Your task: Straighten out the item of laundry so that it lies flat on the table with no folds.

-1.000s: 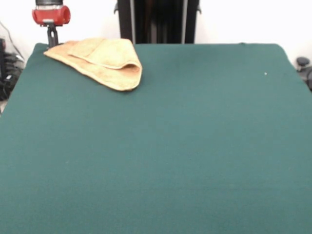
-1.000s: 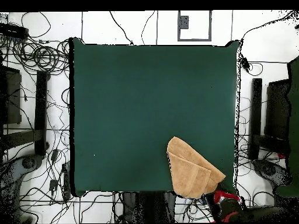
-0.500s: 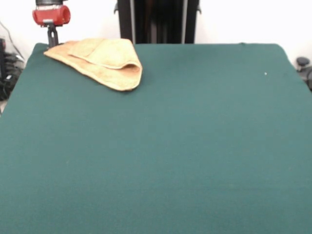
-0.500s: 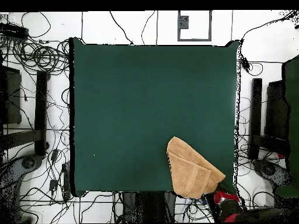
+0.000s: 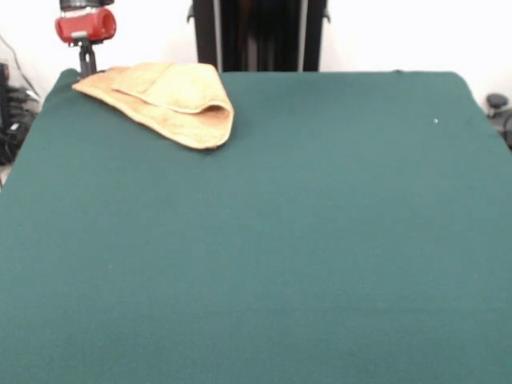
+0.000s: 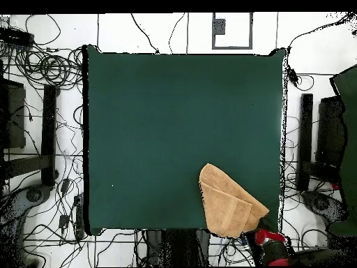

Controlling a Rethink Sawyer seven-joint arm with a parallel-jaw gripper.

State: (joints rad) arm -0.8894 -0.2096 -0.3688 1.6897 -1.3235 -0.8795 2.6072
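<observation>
Towel (image 5: 164,100) still folded over itself, layers stacked, lying just beside the claw (image 5: 86,62) at the counter (image 5: 280,240) corner; flattening not yet done. The claw stands at the towel's pointed corner, right at the counter's edge; it is closed. Away from the claw, the green surface offers ample room for spreading.

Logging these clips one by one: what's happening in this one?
A Sawyer arm is working on an orange-tan towel at a corner of the green table. The towel is folded over on itself, not flat. The pincer is at the towel's corner by the table edge; whether it grips the cloth cannot be told.
</observation>
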